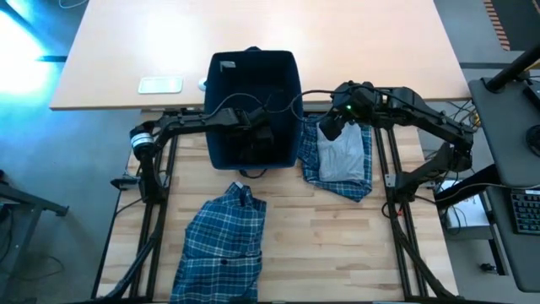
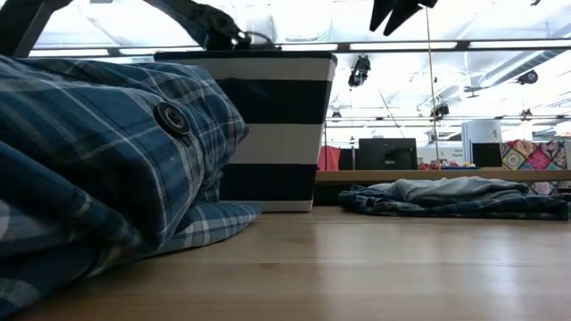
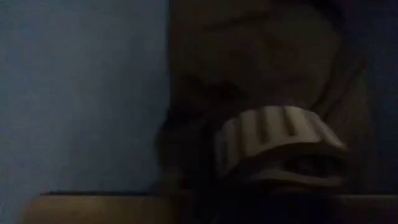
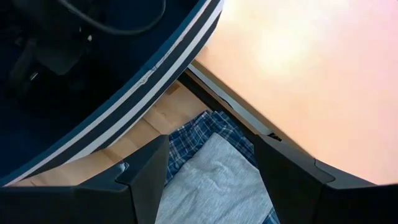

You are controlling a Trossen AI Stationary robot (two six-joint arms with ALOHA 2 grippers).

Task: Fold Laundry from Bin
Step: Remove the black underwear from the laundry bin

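Now | left gripper (image 1: 257, 135) inside bin (image 1: 221, 72), state unclear | right gripper (image 4: 211, 174) wide

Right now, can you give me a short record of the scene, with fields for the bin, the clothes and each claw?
bin: navy bin with pale stripes, standing at the far middle of the table
plaid shirt: plaid shirt lying on the table in front of the bin
pile: grey T-shirt on top of a plaid piece, right of the bin
left claw: left claw reaching down inside the bin; grip not visible
right claw: right claw open, above the pile, holding nothing
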